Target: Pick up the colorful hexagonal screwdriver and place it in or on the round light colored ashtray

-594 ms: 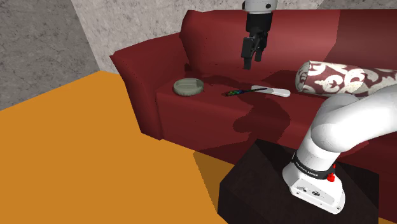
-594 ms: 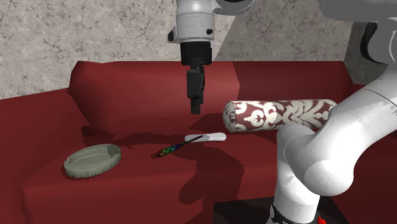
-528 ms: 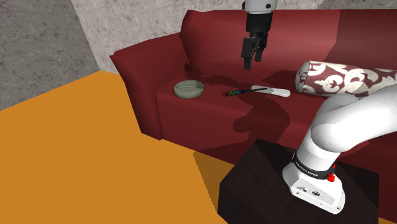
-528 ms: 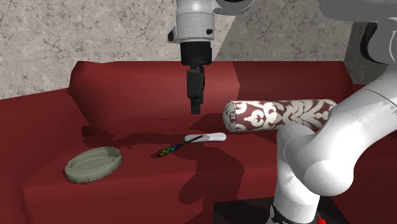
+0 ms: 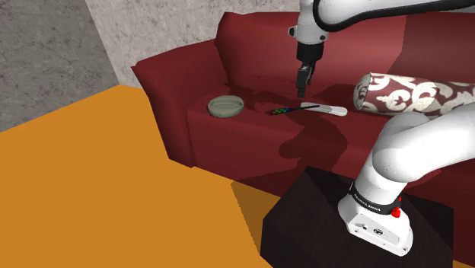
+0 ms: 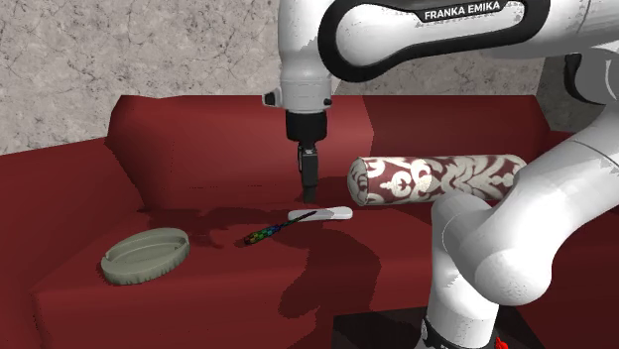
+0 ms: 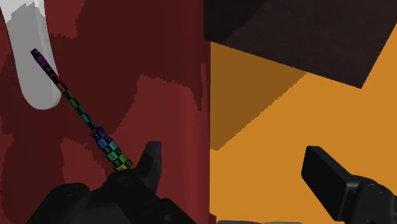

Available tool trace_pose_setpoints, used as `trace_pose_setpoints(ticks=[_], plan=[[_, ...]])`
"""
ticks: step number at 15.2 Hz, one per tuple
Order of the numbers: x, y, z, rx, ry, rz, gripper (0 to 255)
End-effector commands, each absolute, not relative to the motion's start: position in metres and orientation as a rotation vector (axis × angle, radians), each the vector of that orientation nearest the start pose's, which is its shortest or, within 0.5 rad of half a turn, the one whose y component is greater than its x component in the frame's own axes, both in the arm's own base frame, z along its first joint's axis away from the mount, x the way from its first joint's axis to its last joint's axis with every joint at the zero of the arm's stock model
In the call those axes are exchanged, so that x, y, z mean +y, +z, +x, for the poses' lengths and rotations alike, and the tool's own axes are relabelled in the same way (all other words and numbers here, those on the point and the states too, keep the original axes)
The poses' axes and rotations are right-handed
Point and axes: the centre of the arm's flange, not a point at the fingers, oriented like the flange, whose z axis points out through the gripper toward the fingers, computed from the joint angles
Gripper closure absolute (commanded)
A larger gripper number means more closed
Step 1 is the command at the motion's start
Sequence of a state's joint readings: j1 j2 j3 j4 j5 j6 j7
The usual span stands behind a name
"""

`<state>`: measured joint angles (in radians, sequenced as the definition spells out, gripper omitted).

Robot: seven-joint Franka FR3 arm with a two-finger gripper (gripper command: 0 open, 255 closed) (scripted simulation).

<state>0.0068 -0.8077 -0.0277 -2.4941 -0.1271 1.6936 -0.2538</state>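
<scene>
Wrist view, claw (image 7: 232, 153) spread over front edge of sofa seat (image 7: 165, 114), screwdriver (image 7: 83, 118) beside one finger, orange floor (image 7: 343, 121) beyond

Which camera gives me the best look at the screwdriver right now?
The wrist view: the screwdriver lies close and large, its rainbow checked pattern plain, one end over a white object. The shoulder and second exterior views show it small and thin on the red sofa.
</scene>
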Motion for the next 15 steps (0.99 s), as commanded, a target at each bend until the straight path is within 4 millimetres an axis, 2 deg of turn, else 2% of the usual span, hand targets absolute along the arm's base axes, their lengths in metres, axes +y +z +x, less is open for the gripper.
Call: trace_pose_setpoints(ticks=[1, 8, 15], plan=[[-0.033, 0.524, 0.310, -0.514, -0.001, -3.236, 0], [-0.085, 0.462, 0.330, -0.839, -0.034, -3.264, 0], [-0.137, 0.405, 0.361, -1.177, -0.070, -3.256, 0]])
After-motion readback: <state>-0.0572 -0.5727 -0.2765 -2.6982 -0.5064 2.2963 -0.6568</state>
